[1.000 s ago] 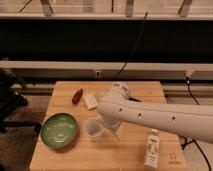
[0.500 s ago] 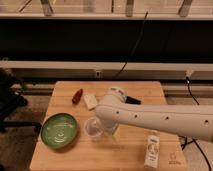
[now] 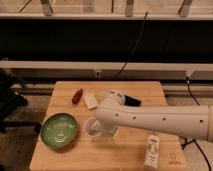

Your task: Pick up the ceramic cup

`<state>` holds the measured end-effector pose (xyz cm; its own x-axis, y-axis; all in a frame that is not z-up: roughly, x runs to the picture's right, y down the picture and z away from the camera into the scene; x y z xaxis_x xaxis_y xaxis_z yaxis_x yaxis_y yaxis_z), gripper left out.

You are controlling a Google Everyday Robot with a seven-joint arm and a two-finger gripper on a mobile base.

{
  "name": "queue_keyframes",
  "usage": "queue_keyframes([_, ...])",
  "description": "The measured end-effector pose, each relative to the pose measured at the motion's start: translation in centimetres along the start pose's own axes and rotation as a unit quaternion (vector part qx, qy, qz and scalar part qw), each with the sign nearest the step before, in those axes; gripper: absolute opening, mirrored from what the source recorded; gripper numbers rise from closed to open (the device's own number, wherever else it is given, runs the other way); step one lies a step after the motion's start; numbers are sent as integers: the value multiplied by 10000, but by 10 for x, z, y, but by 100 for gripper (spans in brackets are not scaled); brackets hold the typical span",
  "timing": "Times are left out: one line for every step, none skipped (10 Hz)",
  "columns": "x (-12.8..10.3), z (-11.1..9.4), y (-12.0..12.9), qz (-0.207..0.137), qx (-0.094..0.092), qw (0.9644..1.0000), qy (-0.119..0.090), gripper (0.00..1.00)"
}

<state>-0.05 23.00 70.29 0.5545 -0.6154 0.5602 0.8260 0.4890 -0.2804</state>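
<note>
Ceramic cup (image 3: 92,127): upright on the wooden table (image 3: 125,156), front-left of centre. It stands just right of the green bowl (image 3: 60,131) and apart from it.

Your gripper (image 3: 102,132) hovers just above and to the right of the cup, as far as the view shows. The arm's bulk covers most of it, but it is spread open and does not have hold of the cup.

Arm (image 3: 155,120): a thick white link comes in from the right edge and runs nearly level over the table's middle. It ends in a rounded joint (image 3: 114,100) above and right of the cup, then bends down toward the gripper.

Behind the cup you have a small white block (image 3: 90,101), with a red object (image 3: 77,95) to its left. A dark object (image 3: 132,101) pokes out behind the joint.

Front right: a white bottle with green label (image 3: 152,151), near the table's front edge, below the arm and well apart from the cup.
</note>
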Motion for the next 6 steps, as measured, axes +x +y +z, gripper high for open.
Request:
queue_keyframes([0,5,1,7,-15,10000,-9,80])
queue_keyframes([-1,8,1,5,-24,10000,-27,80])
queue_keyframes([-4,13,-2,-25,-40,10000,-49,80])
queue_keyframes([-6,16,-4,-37,-50,10000,-68,80])
queue_keyframes([-5,17,-5,-43,-52,10000,-64,80])
queue_keyframes([-6,20,-6,-45,-62,9999,-80,80])
